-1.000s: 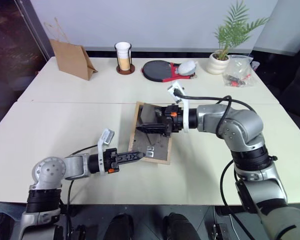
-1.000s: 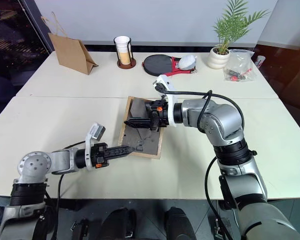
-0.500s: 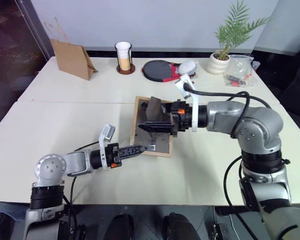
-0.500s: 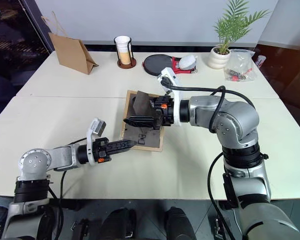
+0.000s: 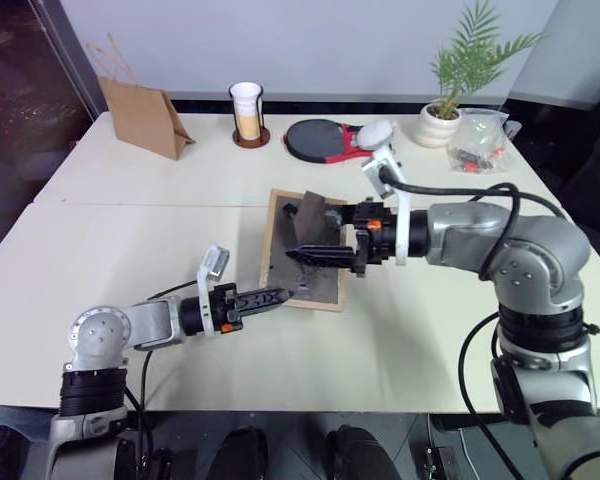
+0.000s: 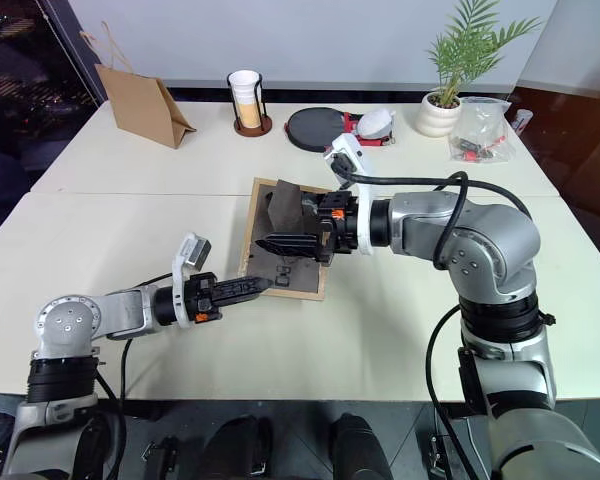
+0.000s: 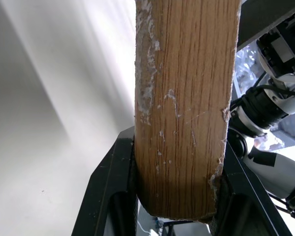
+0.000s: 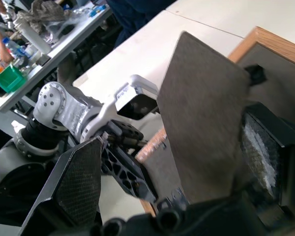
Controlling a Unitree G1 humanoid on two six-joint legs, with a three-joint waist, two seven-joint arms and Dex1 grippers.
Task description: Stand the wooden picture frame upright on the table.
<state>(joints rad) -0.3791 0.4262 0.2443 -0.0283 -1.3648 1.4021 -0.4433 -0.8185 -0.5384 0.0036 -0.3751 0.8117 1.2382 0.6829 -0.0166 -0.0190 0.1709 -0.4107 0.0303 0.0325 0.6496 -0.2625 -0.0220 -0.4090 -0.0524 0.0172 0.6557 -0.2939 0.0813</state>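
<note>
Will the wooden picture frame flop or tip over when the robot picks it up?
The wooden picture frame looks stiff, so probably no flopping. Its fold-out stand is swung up, so it might swing. It's thin, so likely tippy.

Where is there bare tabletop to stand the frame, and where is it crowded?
Bare: the near table section left of the wooden picture frame, and below the brown paper bag. Crowded: far edge, from cup to potted plant.

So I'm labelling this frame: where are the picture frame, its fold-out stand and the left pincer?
picture frame [image 5: 273, 238]: left eye view, on its wooden left rail.
stand [image 8: 201, 118]: right wrist view, middle of the raised grey flap.
left pincer [image 5: 280, 295]: left eye view, fingertips at the frame's near corner.
</note>
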